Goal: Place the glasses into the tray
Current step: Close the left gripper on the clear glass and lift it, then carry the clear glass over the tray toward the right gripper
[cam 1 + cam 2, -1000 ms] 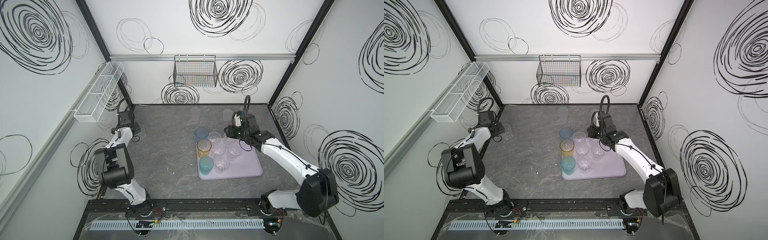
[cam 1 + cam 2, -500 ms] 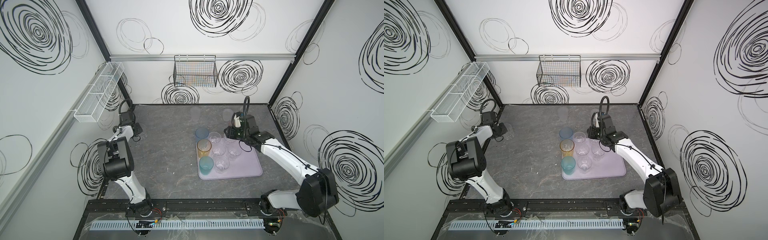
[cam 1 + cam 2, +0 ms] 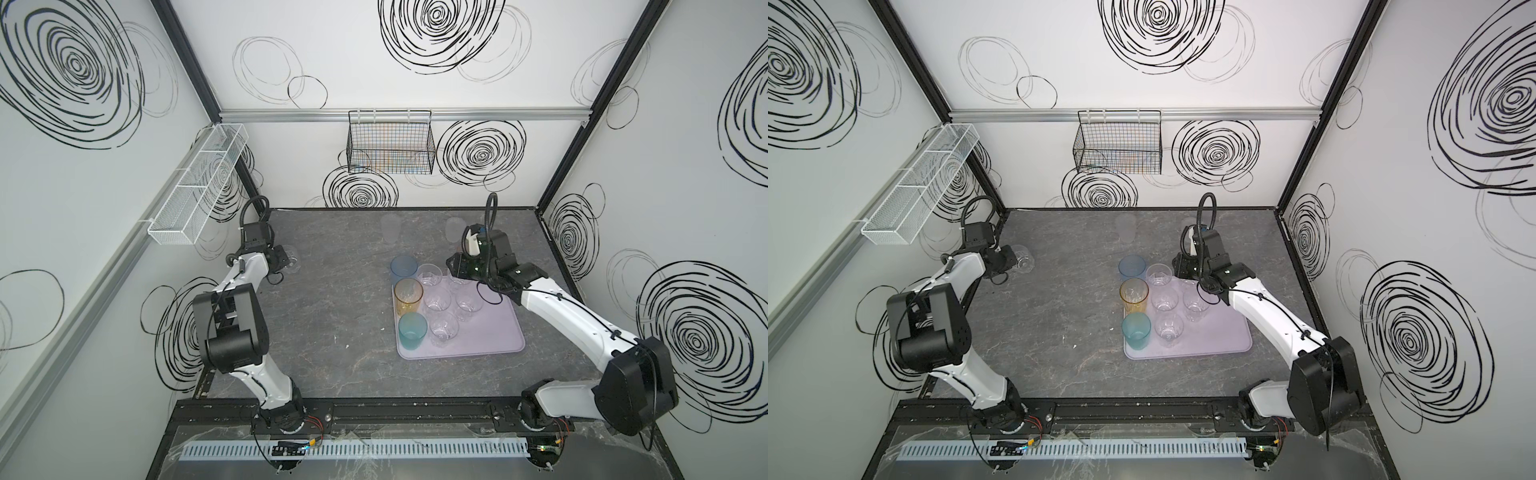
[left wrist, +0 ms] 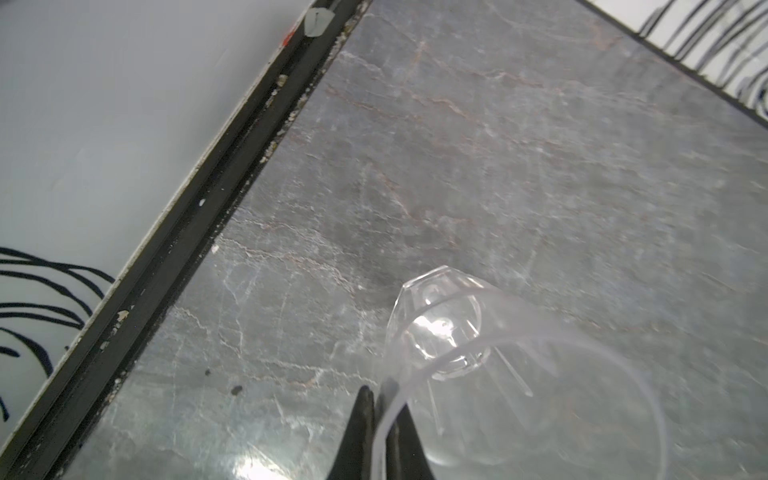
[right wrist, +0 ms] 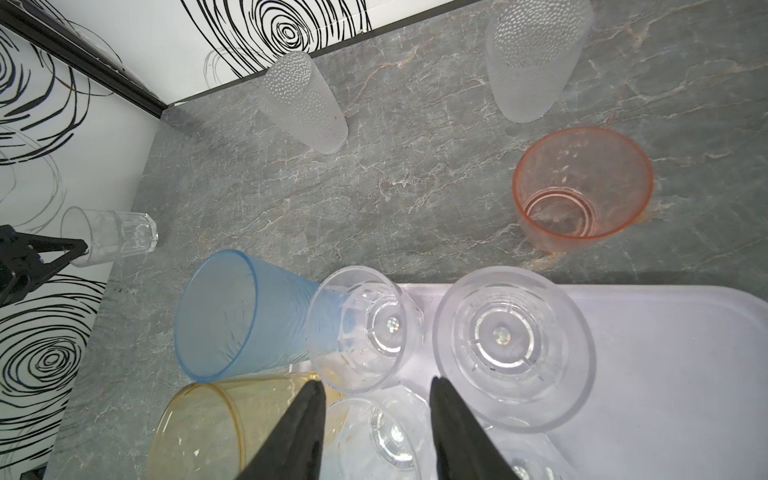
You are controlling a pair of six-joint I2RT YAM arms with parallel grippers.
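Observation:
My left gripper point(image 4: 384, 395) is shut on the rim of a short clear faceted glass point(image 4: 440, 328), which is upright near the left wall point(image 3: 293, 264) point(image 3: 1023, 257). The lavender tray point(image 3: 490, 332) holds an amber glass point(image 3: 408, 296), a teal glass point(image 3: 412, 330) and several clear ones. A blue glass point(image 3: 403, 266) stands by its far left corner. My right gripper point(image 5: 374, 382) hangs open over the clear glasses at the tray's far edge. On the table behind the tray stand a pink glass point(image 5: 582, 191) and two frosted glasses point(image 5: 303, 104) point(image 5: 532, 58).
A black wire basket point(image 3: 390, 145) hangs on the back wall and a white mesh basket point(image 3: 199, 187) on the left wall. The black frame rail point(image 4: 166, 249) runs close beside the held glass.
My left gripper has closed on the rim of the clear glass by the left wall, and that arm has shifted slightly. The right arm has stayed put.

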